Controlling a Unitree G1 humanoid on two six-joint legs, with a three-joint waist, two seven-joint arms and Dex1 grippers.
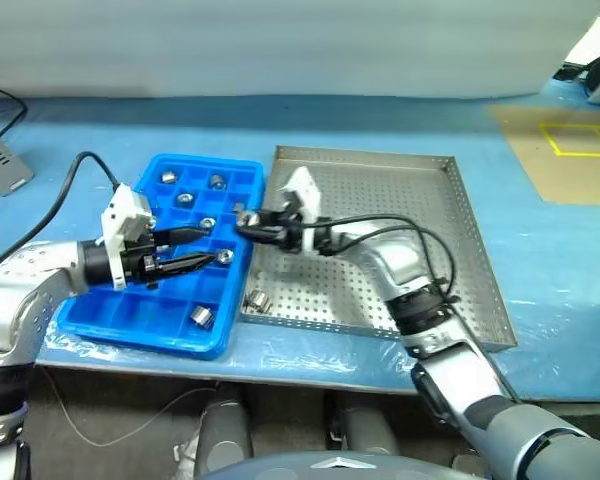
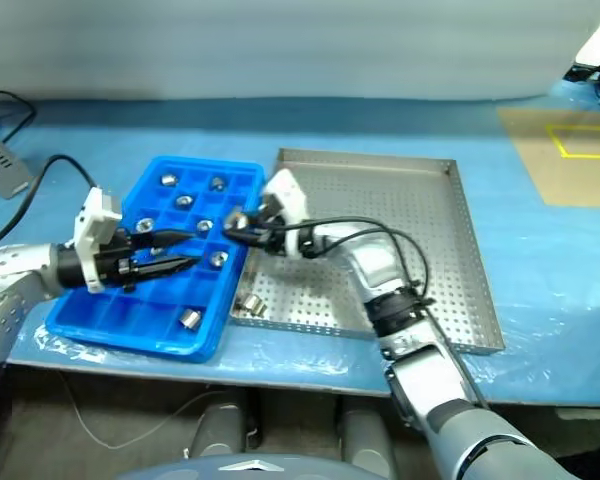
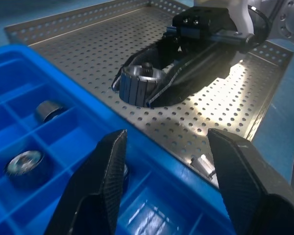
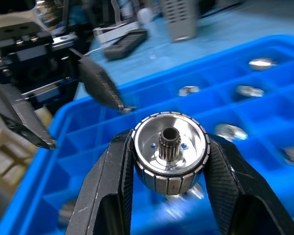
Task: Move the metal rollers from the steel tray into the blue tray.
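**Rollers split between the two trays, one in the air**

The blue tray [image 1: 130, 325] lies just left of the steel tray [image 1: 460, 250], their long edges close together. It is bright plastic, divided into small square compartments, several of which hold one shiny metal roller [image 1: 201, 317] each. The steel tray is square, silver-grey, with a perforated floor and low rims; one roller remains near its front left corner. One roller [image 4: 170, 152], ribbed around its side with a toothed hub in its centre, is held above the blue tray's right edge, its open face turned upward.
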